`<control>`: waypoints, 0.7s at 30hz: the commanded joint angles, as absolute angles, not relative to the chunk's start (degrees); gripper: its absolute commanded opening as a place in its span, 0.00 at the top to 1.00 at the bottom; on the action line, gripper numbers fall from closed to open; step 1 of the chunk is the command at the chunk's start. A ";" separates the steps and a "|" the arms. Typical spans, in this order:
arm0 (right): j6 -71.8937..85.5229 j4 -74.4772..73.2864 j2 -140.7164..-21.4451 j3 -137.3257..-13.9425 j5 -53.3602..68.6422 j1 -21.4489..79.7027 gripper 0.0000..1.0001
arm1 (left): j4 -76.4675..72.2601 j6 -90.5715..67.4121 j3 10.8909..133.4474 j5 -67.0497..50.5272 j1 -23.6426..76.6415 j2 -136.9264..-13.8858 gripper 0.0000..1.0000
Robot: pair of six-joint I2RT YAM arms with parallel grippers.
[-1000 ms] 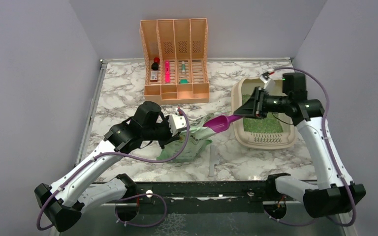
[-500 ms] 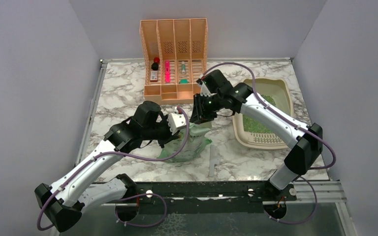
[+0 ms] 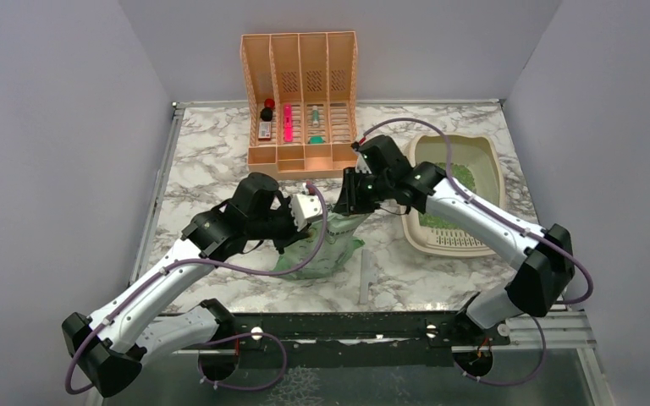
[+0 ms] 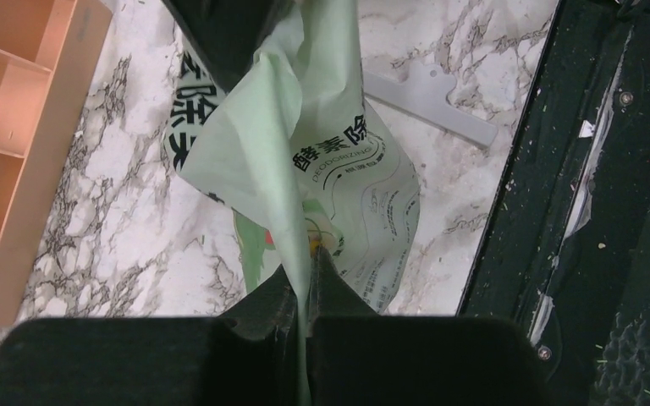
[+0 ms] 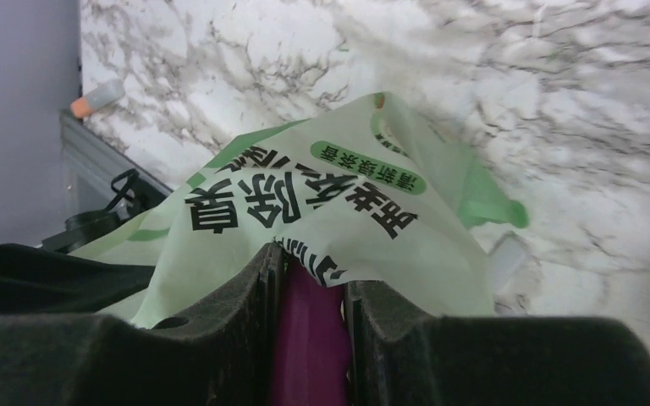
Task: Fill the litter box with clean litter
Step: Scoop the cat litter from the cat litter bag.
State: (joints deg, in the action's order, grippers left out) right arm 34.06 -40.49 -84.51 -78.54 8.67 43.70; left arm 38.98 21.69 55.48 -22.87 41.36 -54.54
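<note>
Litter box (image 3: pixel 499 182): beige shallow tray with rounded corners, a raised rim and a slotted grille at its near end. It stood at the right of the marble table (image 3: pixel 203 152), and the right arm's forearm crossed above its left edge.
Clean litter (image 3: pixel 461 176): small green granules lay as a grainy layer over part of the tray floor. The supply was presumably inside the litter bag (image 4: pixel 347 194), but none could be seen there.
Litter, handling: looked loose, dry and light. It would likely pour freely and scatter, so fingers could not pinch it; it would need a scoop kept level.
Tray, handling: looked like stiff, light plastic that could slide on smooth marble if bumped. The rim seemed the sensible place to hold it.
Bag, handling: thin pale green printed film, soft, slumping and probably slippery. It was best taken by its upper edge to keep the mouth up.
Left gripper (image 4: pixel 309 271): jaws were pressed fully together on a fold of the bag's film, holding it up.
Right gripper (image 5: pixel 313 279): jaws were partly closed around the handle of a magenta scoop (image 5: pixel 309 338) at the bag's mouth. The scoop's bowl was hidden under the film.
Nearby: a peach file organizer (image 3: pixel 300 101) stood behind, touching nothing.
</note>
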 commanded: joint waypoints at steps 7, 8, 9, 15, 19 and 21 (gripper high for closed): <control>45.65 -19.43 -78.77 -68.04 31.35 34.86 0.99 | 33.93 21.73 58.00 -26.10 41.74 -53.95 1.00; 48.21 -15.49 -76.97 -65.04 34.77 32.05 0.99 | 33.95 21.72 58.08 -26.14 41.75 -54.12 1.00; 50.70 -10.82 -75.25 -60.90 38.67 29.75 0.99 | 33.93 21.72 58.17 -26.23 41.75 -54.20 1.00; 60.72 -0.53 -69.60 -50.63 49.88 22.22 0.99 | 33.93 21.93 58.36 -26.28 41.70 -54.37 1.00; 61.43 -0.85 -66.25 -47.21 51.19 17.34 0.99 | 33.97 21.93 58.36 -26.45 41.75 -54.55 1.00; 62.85 1.51 -64.95 -45.05 55.84 12.55 0.99 | 33.94 22.02 58.36 -26.46 41.74 -54.42 1.00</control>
